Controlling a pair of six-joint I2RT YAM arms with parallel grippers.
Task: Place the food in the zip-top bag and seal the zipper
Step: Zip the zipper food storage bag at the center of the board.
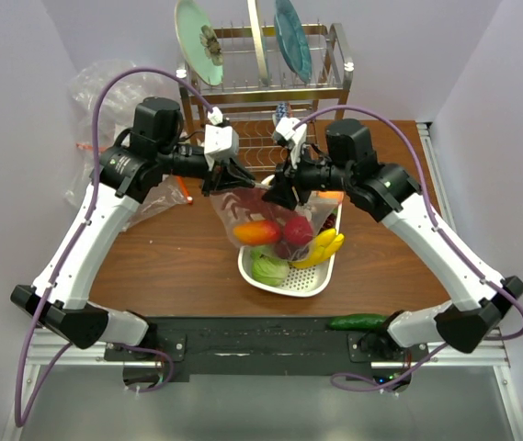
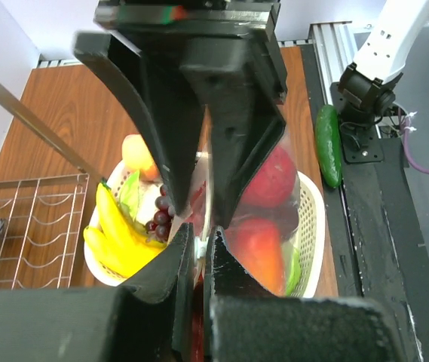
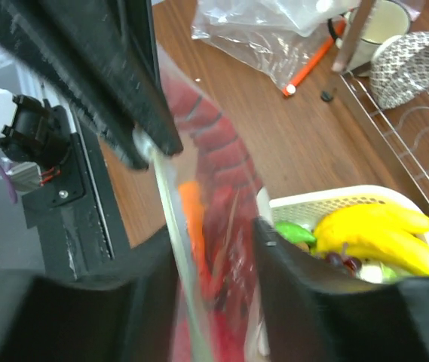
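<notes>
A brown worktop is carrying a white tray of bananas. The bag is hanging above the tray between the arms, with red and orange food inside. The left gripper is pinching the bag's top edge, jaws nearly together, while the right gripper is closing its jaws, the edge running between them.

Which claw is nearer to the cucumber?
Right. The right claw is beyond the cucumber, above the tray; the left claw is further left, shut on the bag.
</notes>
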